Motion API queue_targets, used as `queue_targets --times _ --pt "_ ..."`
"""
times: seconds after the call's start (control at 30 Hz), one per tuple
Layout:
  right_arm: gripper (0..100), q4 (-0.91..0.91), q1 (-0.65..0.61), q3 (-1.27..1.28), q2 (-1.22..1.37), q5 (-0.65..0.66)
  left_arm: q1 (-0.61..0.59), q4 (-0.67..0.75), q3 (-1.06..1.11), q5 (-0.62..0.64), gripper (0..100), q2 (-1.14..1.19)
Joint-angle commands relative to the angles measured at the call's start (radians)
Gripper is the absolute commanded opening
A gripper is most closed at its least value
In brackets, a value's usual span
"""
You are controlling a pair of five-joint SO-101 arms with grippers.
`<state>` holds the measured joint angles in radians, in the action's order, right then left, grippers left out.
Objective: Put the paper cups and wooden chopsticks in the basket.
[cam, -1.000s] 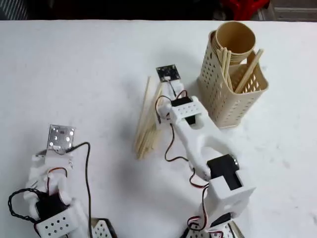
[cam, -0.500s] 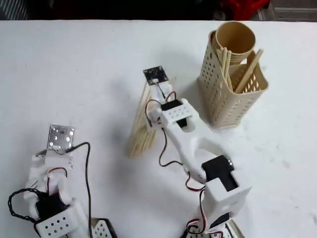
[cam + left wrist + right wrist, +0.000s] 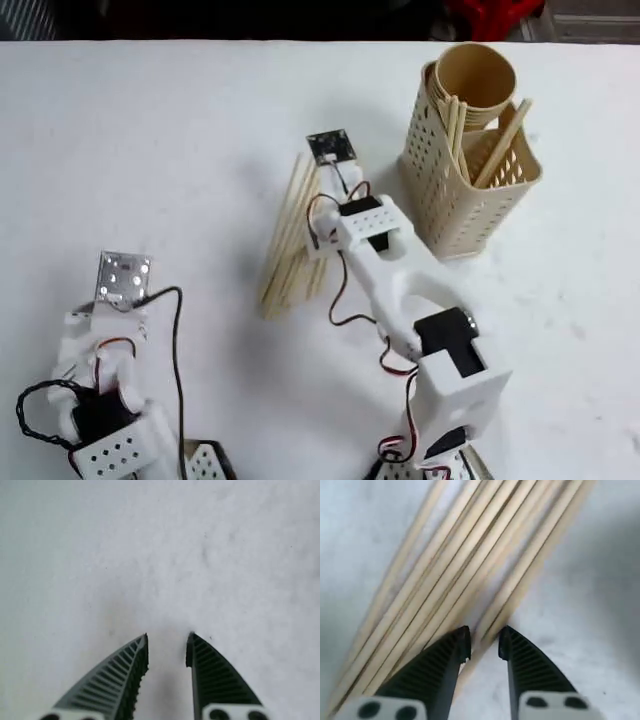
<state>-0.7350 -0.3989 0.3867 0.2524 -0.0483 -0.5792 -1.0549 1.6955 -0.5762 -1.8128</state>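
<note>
Right gripper jaws narrow, straddling 1 stick at the edge of the chopsticks bundle on the table. Left gripper jaws slightly apart, holding nothing.

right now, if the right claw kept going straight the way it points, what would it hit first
The wooden chopsticks on the table: the right claw points into the pile, tips astride one stick, perhaps touching it; depth is unclear.
</note>
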Motion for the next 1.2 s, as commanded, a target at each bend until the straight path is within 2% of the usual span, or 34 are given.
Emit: queue_targets --times 0.0,0.07,0.47,0.77,0.87,0.97,1.17 --pt "7.2 -0.024 0.031 -0.026 0.002 -0.009 -0.007 -0.003 -0.003 -0.006 14 -0.007" --pt "1.6 -0.033 0.03 -0.026 0.002 -0.008 -0.007 -0.003 -0.003 -0.006 14 -0.007" --pt "1.9 -0.157 0.035 -0.032 -0.007 0.029 -0.007 -0.003 -0.003 -0.005 14 -0.007" --pt "14.8 -0.189 0.038 -0.068 0.005 0.052 -0.007 -0.003 -0.003 -0.005 14 -0.007" --pt "10.3 -0.188 0.033 -0.068 0.005 0.054 -0.007 -0.003 -0.003 -0.005 14 -0.007" --pt "0.7 -0.188 0.031 -0.066 0.004 0.054 -0.007 -0.003 -0.003 -0.005 14 -0.007" --pt "1.7 -0.228 0.028 -0.057 -0.074 0.054 -0.007 -0.003 -0.003 -0.005 14 -0.007"
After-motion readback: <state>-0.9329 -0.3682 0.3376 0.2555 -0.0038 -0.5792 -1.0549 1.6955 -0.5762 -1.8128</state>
